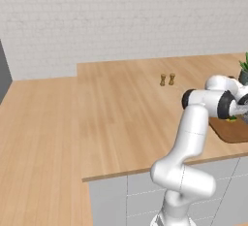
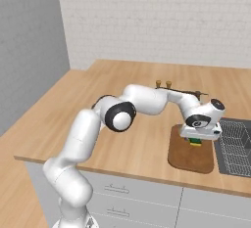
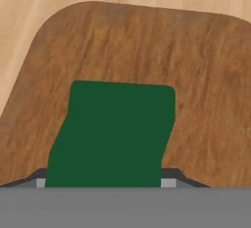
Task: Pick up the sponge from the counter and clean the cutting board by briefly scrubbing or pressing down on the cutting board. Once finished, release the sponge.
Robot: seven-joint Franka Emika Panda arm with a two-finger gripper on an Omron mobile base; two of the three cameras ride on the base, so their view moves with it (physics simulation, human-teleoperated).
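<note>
The dark reddish-brown cutting board (image 2: pixel 191 158) lies near the counter's (image 2: pixel 122 124) front edge, right of the arm. My gripper (image 2: pixel 196 139) points down over the board's far half, shut on the sponge (image 2: pixel 196 142). The sponge's green top and yellow underside show just below the hand. In the hand view the green sponge (image 3: pixel 115 134) sits between the fingertips (image 3: pixel 168 180), with the cutting board (image 3: pixel 206 75) right behind it. It is at or just above the board's surface; I cannot tell if it touches. The cutting board (image 1: pixel 233 130) also shows beneath the sponge (image 1: pixel 232 119).
Two small brown shakers (image 2: pixel 163 84) stand on the counter behind the board. A dark grey gridded panel (image 2: pixel 236 146) lies just right of the board. A green plant (image 1: pixel 243 69) stands at the far right. The counter's front edge (image 1: pixel 145 169) runs close to the board.
</note>
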